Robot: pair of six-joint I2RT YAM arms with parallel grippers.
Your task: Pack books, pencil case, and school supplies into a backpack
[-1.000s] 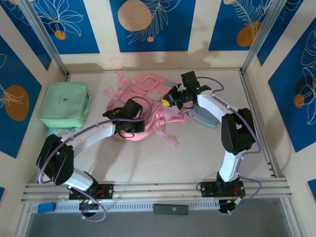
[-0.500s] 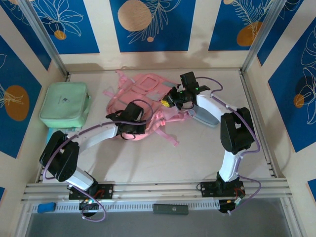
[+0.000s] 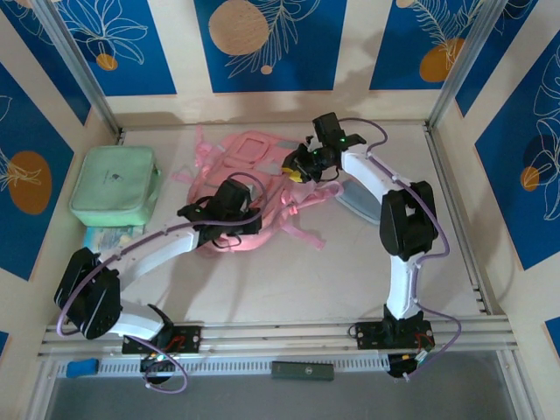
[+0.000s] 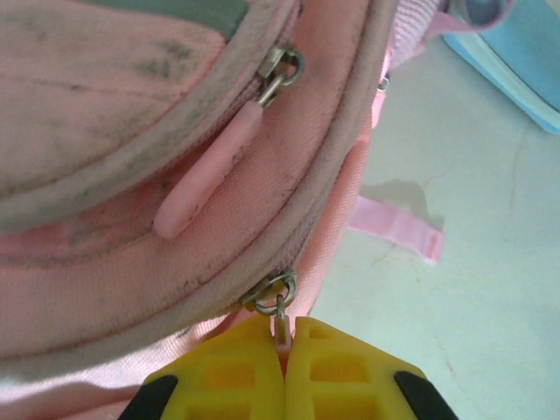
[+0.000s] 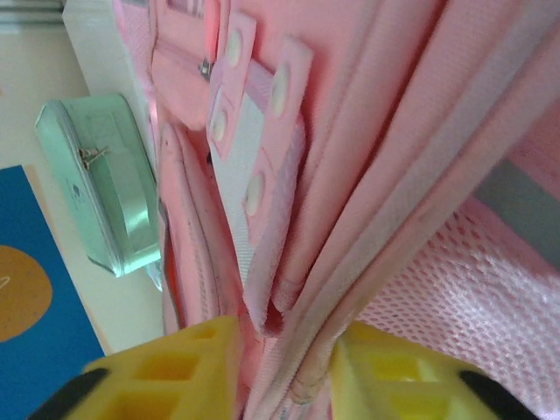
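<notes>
Top view: a large pink fabric backpack lies at upper centre on the pale worktop, with a mint green square bag to its left and a soft grey-blue oblong pencil case just to its right. Left wrist view: the left gripper, at the bottom edge, is clenched on a metal zipper pull of the backpack. Right wrist view: the right gripper stands closed, yellow fingers squeezing a backpack fold
</notes>
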